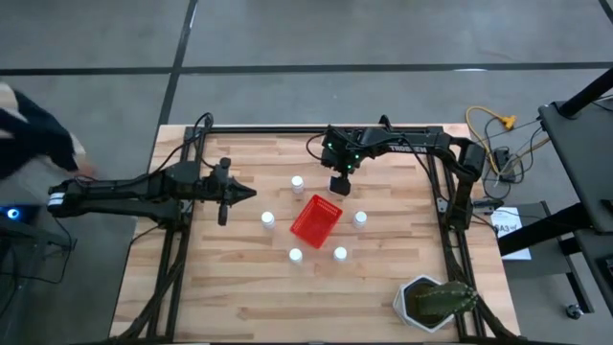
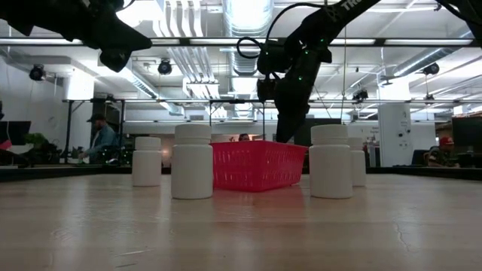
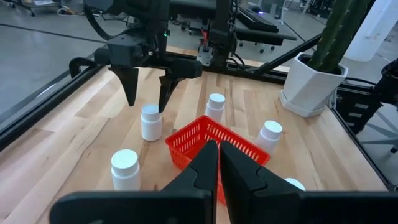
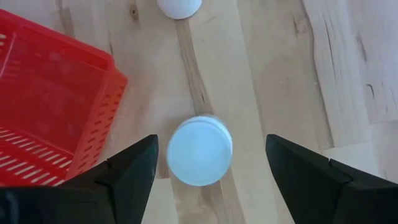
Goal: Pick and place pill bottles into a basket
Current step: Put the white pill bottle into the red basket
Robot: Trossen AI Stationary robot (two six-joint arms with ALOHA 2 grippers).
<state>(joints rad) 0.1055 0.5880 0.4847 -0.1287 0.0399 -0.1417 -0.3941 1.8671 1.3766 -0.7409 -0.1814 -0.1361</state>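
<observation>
Six bottles: stood on the surface (image 1: 192, 287) around the basket (image 1: 316, 218), which looked bare.
Right pincer (image 4: 208, 163): gaped wide, empty, above one bottle (image 4: 199, 150).
Left pincer (image 3: 219, 163): closed, empty, waiting.
Advice: descend straight, centred, clear of basket.

six white capped pill bottles (image 1: 268, 219) are seen upright on wood, ringed around the empty red basket (image 1: 316, 219).
</observation>
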